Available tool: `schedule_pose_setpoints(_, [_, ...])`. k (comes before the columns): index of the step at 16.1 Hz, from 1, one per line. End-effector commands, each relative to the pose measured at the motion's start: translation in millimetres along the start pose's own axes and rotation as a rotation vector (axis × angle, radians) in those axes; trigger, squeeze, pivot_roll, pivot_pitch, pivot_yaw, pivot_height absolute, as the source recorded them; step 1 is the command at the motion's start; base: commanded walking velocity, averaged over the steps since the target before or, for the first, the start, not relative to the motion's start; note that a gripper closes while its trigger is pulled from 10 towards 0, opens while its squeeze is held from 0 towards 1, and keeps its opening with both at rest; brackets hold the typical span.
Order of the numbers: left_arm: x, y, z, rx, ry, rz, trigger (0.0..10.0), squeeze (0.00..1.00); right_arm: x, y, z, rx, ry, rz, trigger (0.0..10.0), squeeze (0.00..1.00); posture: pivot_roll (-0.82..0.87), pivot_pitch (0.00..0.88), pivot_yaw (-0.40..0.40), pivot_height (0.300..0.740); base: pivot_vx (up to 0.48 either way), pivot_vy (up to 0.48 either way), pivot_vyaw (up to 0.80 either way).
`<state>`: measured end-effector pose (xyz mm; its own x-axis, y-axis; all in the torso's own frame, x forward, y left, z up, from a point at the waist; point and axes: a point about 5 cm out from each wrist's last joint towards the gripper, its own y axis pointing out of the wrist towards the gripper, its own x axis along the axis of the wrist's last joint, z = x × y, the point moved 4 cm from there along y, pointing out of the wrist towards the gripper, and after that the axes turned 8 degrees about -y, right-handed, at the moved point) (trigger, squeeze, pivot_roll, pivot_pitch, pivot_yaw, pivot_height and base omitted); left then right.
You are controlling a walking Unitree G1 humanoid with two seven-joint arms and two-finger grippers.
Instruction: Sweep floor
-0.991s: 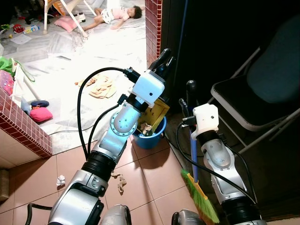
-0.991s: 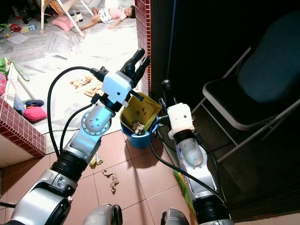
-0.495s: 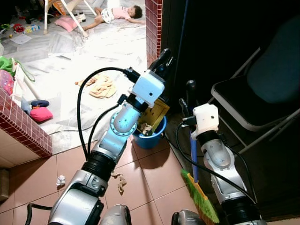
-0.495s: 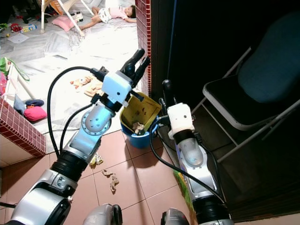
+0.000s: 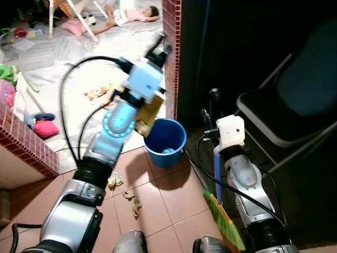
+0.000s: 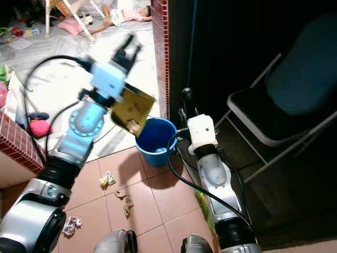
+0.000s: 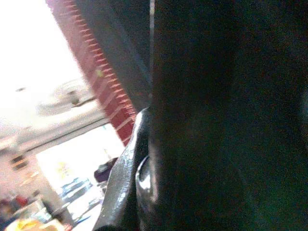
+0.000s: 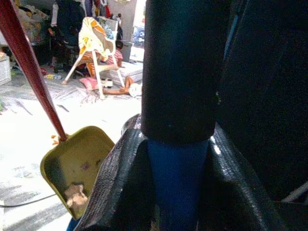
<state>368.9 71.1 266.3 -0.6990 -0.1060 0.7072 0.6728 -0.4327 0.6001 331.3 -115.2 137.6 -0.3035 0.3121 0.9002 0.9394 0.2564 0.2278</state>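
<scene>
My left gripper (image 5: 158, 48) is raised beside the brick pillar, shut on the handle of a yellow dustpan (image 6: 131, 108). The pan hangs tilted just left of and above a blue bucket (image 5: 165, 142), with a paper scrap (image 8: 74, 192) lying in it. Its red handle (image 8: 29, 72) shows in the right wrist view. My right gripper (image 5: 209, 108) stands right of the bucket, shut on the blue broom handle (image 5: 217, 174). The broom's green bristles (image 5: 225, 224) rest on the tiles. Crumpled scraps (image 5: 115, 181) (image 5: 132, 201) lie on the floor left of the bucket.
A red brick pillar (image 5: 169, 31) stands behind the bucket, with a dark recess to its right. A folding chair (image 5: 295, 105) sits on the right. A low brick wall (image 5: 26, 142) borders the left. A person (image 5: 131, 13) lies on the sheeted floor far back, among toys and cloths.
My left arm has swung the dustpan up and to the left, off the bucket's rim, so the bucket's inside now shows. The right arm and broom have stayed put.
</scene>
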Motion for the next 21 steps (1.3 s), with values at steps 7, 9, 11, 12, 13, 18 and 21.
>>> schedule_pose_setpoints(7, [17, 2.8, -38.2, -0.117, -0.101, -0.080, 10.0, 0.00, 9, 7.2, -1.9, -0.019, -0.010, -0.047, 10.0, 0.00, -0.08, 0.045, 0.063, 0.740, 0.000, 0.000, 0.00])
schedule_pose_setpoints(9, [21, -4.8, -62.0, -0.267, -0.068, -0.106, 10.0, 0.00, 8, 6.6, -1.2, -0.015, -0.012, -0.047, 10.0, 0.00, -0.08, 0.043, 0.061, 0.740, 0.000, 0.000, 0.00])
schedule_pose_setpoints(11, [22, -16.5, -87.1, -0.436, -0.058, -0.116, 10.0, 0.00, 9, 9.5, -3.3, -0.021, -0.020, -0.052, 10.0, 0.00, -0.08, 0.039, 0.065, 0.740, 0.000, 0.000, 0.00])
schedule_pose_setpoints(12, [23, -18.1, -89.5, -0.464, -0.050, -0.124, 10.0, 0.00, 10, 10.7, -5.2, -0.029, -0.024, -0.055, 10.0, 0.00, -0.08, 0.039, 0.065, 0.740, 0.000, 0.000, 0.00])
schedule_pose_setpoints(13, [24, -17.7, -89.1, -0.475, -0.042, -0.131, 10.0, 0.00, 10, 11.4, -6.6, -0.037, -0.026, -0.056, 10.0, 0.00, -0.08, 0.036, 0.068, 0.740, 0.000, 0.000, 0.00])
schedule_pose_setpoints(18, [42, 11.7, -36.8, -0.231, -0.007, -0.193, 10.0, 0.00, 10, 11.5, -1.8, -0.024, -0.029, -0.061, 10.0, 0.00, -0.08, 0.034, 0.060, 0.740, 0.000, 0.000, 0.00])
schedule_pose_setpoints(21, [47, 20.9, -12.0, -0.130, -0.030, -0.194, 10.0, 0.00, 10, 14.8, -3.2, -0.024, -0.036, -0.062, 10.0, 0.00, -0.07, 0.030, 0.058, 0.740, 0.000, 0.000, 0.00])
